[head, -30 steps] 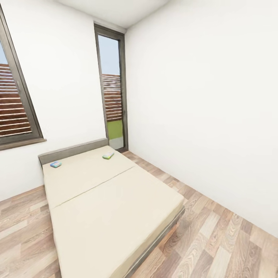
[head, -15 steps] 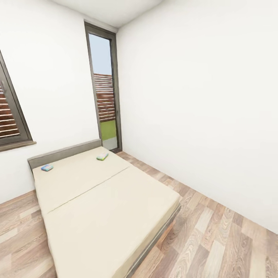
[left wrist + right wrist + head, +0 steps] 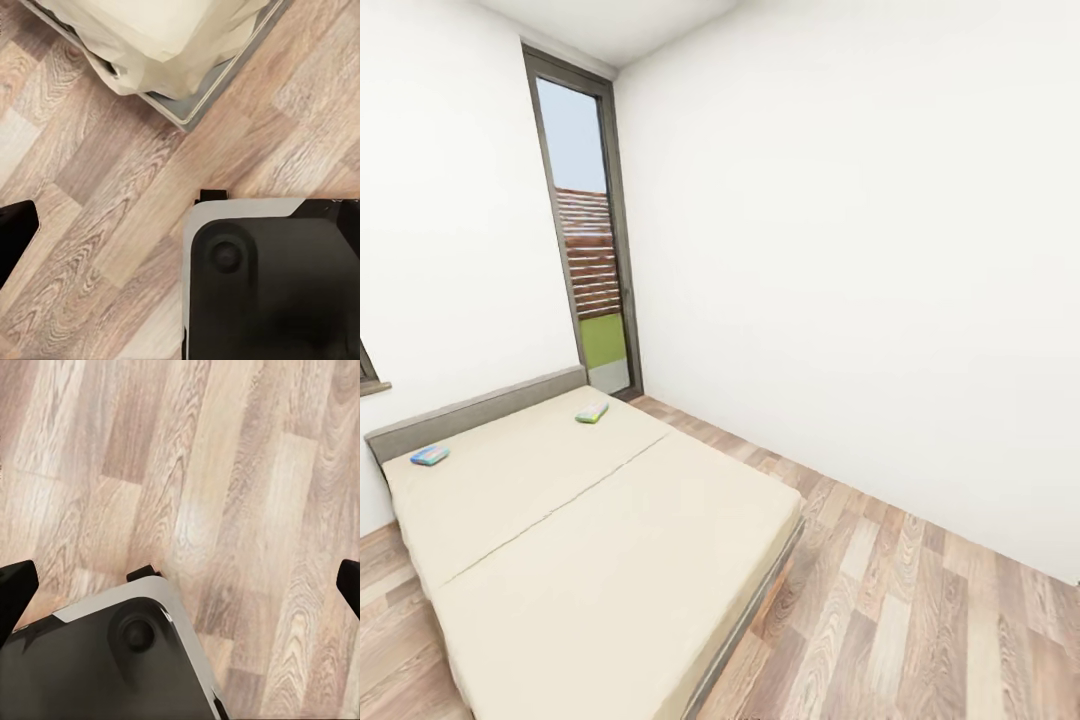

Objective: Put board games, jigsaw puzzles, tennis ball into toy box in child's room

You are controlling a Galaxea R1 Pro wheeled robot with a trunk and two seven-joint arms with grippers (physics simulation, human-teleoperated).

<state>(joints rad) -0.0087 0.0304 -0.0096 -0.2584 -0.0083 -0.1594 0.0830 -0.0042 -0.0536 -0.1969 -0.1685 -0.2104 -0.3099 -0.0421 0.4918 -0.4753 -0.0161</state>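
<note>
Two board games lie on your bed near the headboard: a blue one left, a green-white one right. Your left gripper's spread I cannot tell; your right gripper stands wide apart above plank floor.

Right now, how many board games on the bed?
2. A blue one lies by the headboard at the far left corner of the bed; a green-white one lies further right, near the tall window. None seem hidden.
</note>
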